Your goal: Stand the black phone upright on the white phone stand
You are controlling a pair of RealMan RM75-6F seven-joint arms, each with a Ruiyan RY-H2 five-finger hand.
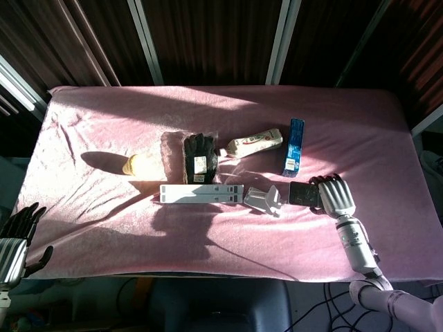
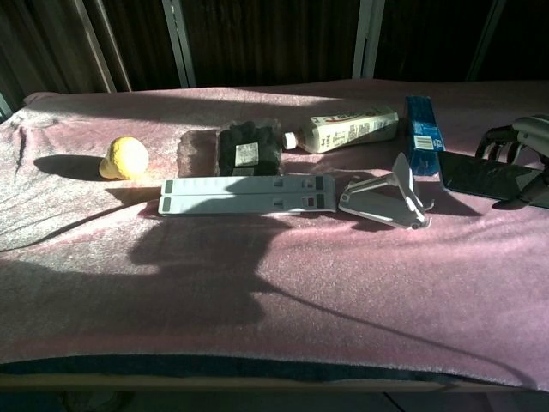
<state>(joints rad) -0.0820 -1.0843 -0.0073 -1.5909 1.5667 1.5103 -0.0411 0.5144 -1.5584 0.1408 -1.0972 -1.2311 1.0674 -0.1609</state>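
One pink cloth [image 1: 104, 207] (sunlit, creased) before dark slatted wall [image 1: 208, 34].

1. The right hand [image 1: 337, 197] sits at the right side of the table, back up, fingers curled over the right end of the black phone [image 1: 302, 194] and gripping it.
2. The right forearm runs back from that hand toward the near right table edge.
3. The left hand [image 1: 15, 238] hangs off the near left corner, fingers apart, holding nothing.
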